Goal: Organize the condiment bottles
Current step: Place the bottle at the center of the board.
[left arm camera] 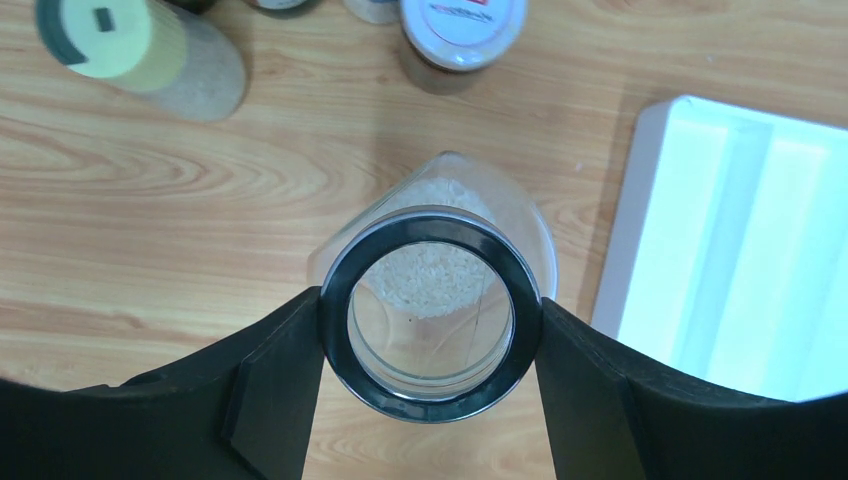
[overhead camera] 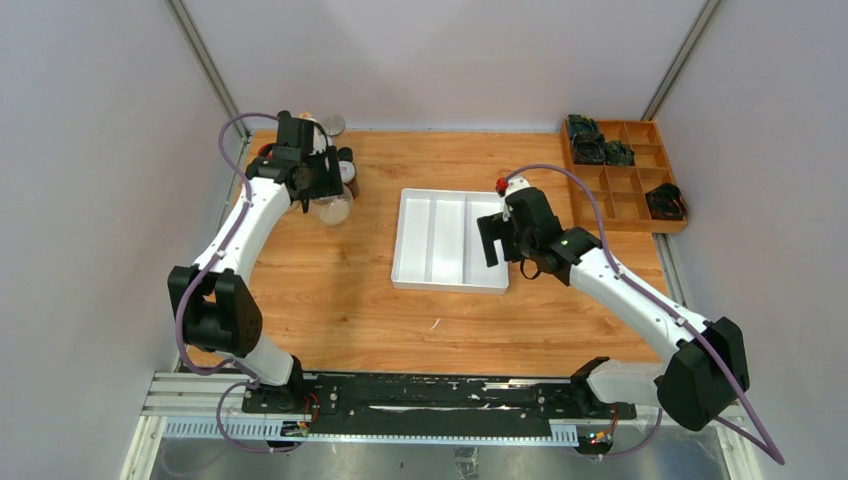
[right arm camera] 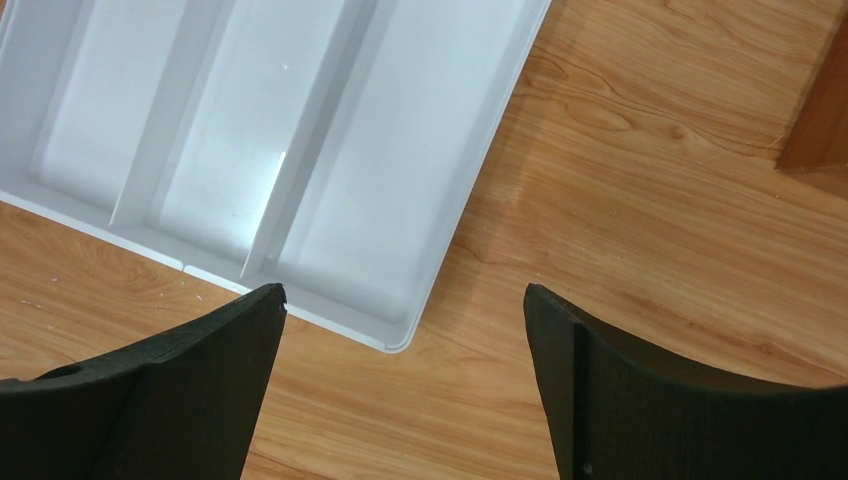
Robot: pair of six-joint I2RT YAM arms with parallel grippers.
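My left gripper (overhead camera: 322, 192) is shut on a clear jar (overhead camera: 334, 208) with a dark ring lid and white grains inside. In the left wrist view the gripper (left arm camera: 430, 322) has both fingers pressed on the lid ring of the jar (left arm camera: 432, 270). Other condiment bottles (overhead camera: 342, 165) stand in a cluster at the far left, among them a yellow-capped one (left arm camera: 110, 40) and a white-and-red-lidded jar (left arm camera: 462, 25). My right gripper (overhead camera: 490, 240) is open and empty over the near right corner of the white tray (overhead camera: 450, 280). It also shows in the right wrist view (right arm camera: 405, 295).
The white tray (right arm camera: 250, 130) has three long compartments and lies mid-table; its left edge shows in the left wrist view (left arm camera: 730, 240). A wooden compartment box (overhead camera: 625, 185) with dark objects stands at the far right; its corner shows in the right wrist view (right arm camera: 820, 120).
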